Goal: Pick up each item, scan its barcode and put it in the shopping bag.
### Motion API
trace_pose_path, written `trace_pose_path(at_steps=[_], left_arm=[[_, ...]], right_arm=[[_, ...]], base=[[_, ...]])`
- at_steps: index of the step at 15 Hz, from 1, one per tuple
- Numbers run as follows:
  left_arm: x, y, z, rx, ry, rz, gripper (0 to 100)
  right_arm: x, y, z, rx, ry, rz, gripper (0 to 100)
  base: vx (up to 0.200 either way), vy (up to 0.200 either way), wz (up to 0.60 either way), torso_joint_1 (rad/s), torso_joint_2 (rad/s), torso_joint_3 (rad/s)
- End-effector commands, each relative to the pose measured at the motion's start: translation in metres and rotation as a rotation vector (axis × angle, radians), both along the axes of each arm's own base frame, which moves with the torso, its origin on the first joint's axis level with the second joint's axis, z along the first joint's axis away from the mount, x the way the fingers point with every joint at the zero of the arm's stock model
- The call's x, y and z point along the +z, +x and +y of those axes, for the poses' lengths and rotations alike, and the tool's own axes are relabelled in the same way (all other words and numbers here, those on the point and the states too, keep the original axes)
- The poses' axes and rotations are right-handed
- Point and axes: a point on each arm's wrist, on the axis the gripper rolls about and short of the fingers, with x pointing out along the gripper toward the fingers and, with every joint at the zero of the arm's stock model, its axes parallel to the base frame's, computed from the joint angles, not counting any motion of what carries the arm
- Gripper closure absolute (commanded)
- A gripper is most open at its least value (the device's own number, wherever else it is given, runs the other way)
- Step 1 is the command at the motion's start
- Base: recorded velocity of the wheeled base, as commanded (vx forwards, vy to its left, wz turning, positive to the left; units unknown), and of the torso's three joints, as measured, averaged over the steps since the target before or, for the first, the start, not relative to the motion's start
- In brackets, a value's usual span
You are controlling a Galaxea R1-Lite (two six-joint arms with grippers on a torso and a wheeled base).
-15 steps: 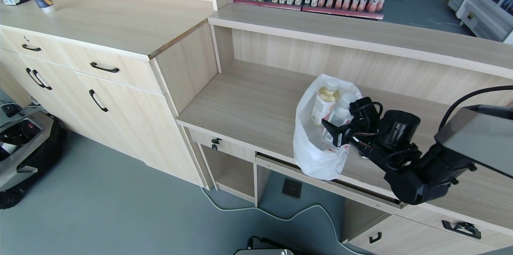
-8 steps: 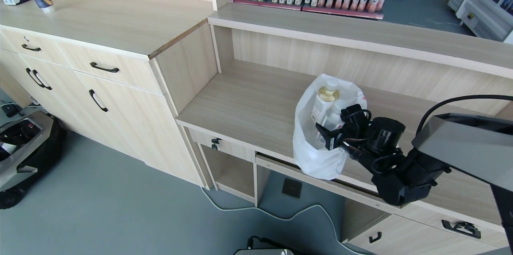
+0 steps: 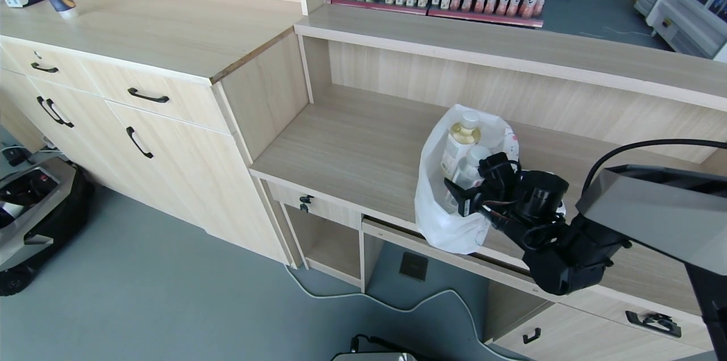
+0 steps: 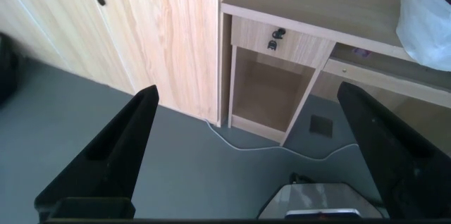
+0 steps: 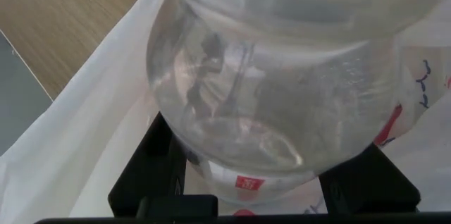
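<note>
Head view: right tool clamped on clear plastic bottle inside white plastic shopping bag on wooden desk | left tool apart.

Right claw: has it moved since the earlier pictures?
Yes. The right claw, gripping a clear plastic bottle, sank deeper into the white plastic shopping bag.

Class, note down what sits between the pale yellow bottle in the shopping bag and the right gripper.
A clear bottle, clamped in the right gripper, next to the pale yellow bottle in the shopping bag; the head view shows it.
</note>
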Motion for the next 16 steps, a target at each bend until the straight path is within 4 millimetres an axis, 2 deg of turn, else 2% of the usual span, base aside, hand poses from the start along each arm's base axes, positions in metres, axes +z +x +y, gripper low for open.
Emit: trace_pose_path(at_steps=[1,3,4,6,9,11,13,14,15,16], left_arm=[[0.000,0.000,0.000,0.002,-0.001,-0.002,0],[0.000,0.000,0.000,0.000,-0.001,0.000,0],[0.000,0.000,0.000,0.000,-0.001,0.000,0],[0.000,0.000,0.000,0.000,-0.001,0.000,0],[0.000,0.000,0.000,0.000,-0.001,0.000,0],[0.000,0.000,0.000,0.000,-0.001,-0.002,0],[0.000,0.000,0.000,0.000,-0.001,0.000,0],[0.000,0.000,0.000,0.000,-0.001,0.000,0],[0.000,0.000,0.000,0.000,0.001,-0.002,0],[0.000,0.000,0.000,0.002,-0.001,0.000,0]], right_arm=[[0.000,-0.001,0.000,-0.001,-0.002,0.004,100],[0.001,-0.002,-0.001,-0.004,-0.002,0.012,100],[0.002,-0.002,-0.003,-0.007,-0.002,0.010,0],[0.013,-0.004,-0.003,-0.007,0.010,-0.011,0],[0.051,-0.014,-0.009,-0.016,0.027,-0.067,0],[0.081,-0.031,-0.016,-0.022,0.030,-0.092,0],[0.125,-0.074,-0.028,-0.032,0.024,-0.091,0],[0.144,-0.099,-0.040,-0.050,0.019,-0.086,0],[0.152,-0.110,-0.048,-0.066,0.015,-0.078,0],[0.180,-0.148,-0.073,-0.129,-0.031,-0.054,0]], base=[[0.000,0.000,0.00,0.000,0.00,0.000],[0.000,0.000,0.00,0.000,0.00,0.000],[0.000,0.000,0.00,0.000,0.00,0.000],[0.000,0.000,0.00,0.000,0.00,0.000],[0.000,0.000,0.00,0.000,0.00,0.000],[0.000,0.000,0.00,0.000,0.00,0.000],[0.000,0.000,0.00,0.000,0.00,0.000],[0.000,0.000,0.00,0.000,0.00,0.000],[0.000,0.000,0.00,0.000,0.00,0.000],[0.000,0.000,0.00,0.000,0.00,0.000]])
